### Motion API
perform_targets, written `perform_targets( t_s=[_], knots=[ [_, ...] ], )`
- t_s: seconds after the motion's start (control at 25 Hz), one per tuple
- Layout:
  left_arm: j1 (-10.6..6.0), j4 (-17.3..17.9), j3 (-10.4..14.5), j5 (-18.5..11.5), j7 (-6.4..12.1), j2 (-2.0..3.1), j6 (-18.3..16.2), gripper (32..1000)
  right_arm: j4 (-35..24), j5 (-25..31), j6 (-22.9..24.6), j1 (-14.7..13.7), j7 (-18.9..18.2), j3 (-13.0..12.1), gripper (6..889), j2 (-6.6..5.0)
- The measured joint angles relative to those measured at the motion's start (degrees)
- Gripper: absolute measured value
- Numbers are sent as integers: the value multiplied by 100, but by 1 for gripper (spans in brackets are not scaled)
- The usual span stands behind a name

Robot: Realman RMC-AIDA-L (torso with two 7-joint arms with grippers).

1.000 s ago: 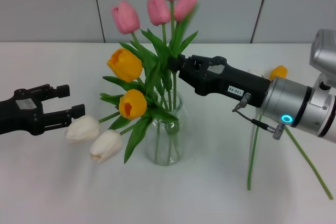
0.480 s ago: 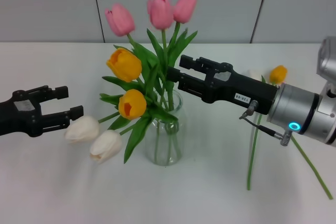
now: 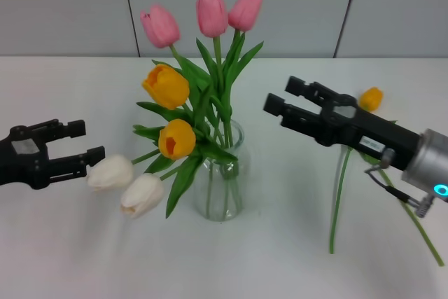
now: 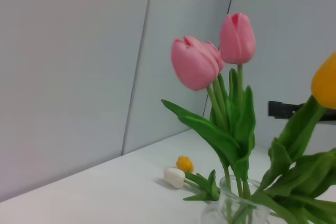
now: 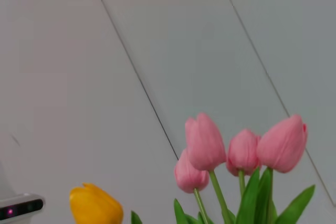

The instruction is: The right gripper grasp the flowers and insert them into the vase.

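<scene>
Black right gripper (image 3: 280, 94) in the head view, raised to the right of the vase (image 3: 220, 190) and level with its leaves, fingers spread and holding nothing, well clear of the glass. Clear vase near the middle of the white table (image 3: 280, 264), filled with pink tulips (image 3: 212, 12) standing tallest, two yellow tulips (image 3: 168, 87) lower on the left side, and two large white tulips (image 3: 112, 171) drooping low to the left of the glass. Flowers (image 3: 371, 97) flat on the table at far right, behind and under the right arm: orange head visible, long green stems running toward the near edge, other heads hidden. Left gripper (image 3: 87, 140) at far left, low, just beside the white heads, fingers spread and empty.

Left wrist view: pink tulips (image 4: 197, 61) and green leaves above the vase rim (image 4: 236, 203), part of a yellow head (image 4: 325, 80); beyond, flowers (image 4: 174, 178) lying on the table, small orange and white heads side by side.

Right wrist view: pink heads (image 5: 241, 150), green leaves and one yellow head (image 5: 97, 205) against the grey wall; own fingers out of view.
</scene>
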Motion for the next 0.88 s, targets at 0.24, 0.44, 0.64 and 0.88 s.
perform_targets(
  t_s=[0.24, 0.44, 0.64, 0.88],
  knots=[
    [38, 3, -3, -6, -1, 61, 108, 814, -188, -613, -234, -233, 371, -15, 860, -145],
    [49, 4, -3, -24, -9, 76, 205, 814, -182, -937, -474, -267, 676, 25, 861, -468],
    [76, 3, -3, -24, -10, 84, 256, 814, -211, -962, -656, -320, 760, 98, 861, -601],
    [74, 2, -23, -24, -10, 93, 257, 814, -220, -990, -690, -336, 725, 115, 861, -581]
  ],
)
